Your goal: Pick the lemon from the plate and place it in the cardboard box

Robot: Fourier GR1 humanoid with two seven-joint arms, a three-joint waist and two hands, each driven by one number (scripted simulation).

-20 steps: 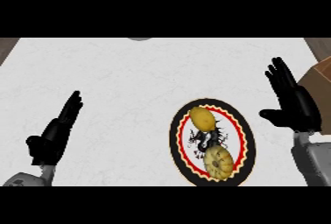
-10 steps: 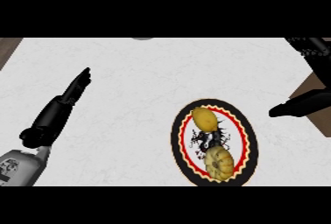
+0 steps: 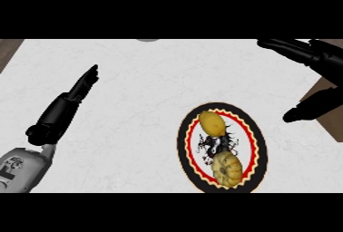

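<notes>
A patterned plate is seen at lower centre-right of the frame, on the white counter. The lemon lies on its upper part, untouched; a ribbed yellow item, not identified with confidence, sits on the lower part, close below the lemon. The right hand is held at the upper right, above and to the right of the plate, fingers straight and pointing left, thumb spread downward toward the plate; nothing is held. This opened span is judged a pre-grasp posture, set so that fingers and thumb can be brought down on either side of the lemon. The left hand is seen at the left, fingers straight and together, edge-on, pointing to the upper centre; it is empty and well apart from the plate, apparently kept out of the way. The box is hard to make out: only a brown patch at the right edge, partly covered by the right hand and cut off by the frame, may belong to it. A grey shape at the top edge is cut off and unidentifiable.
</notes>
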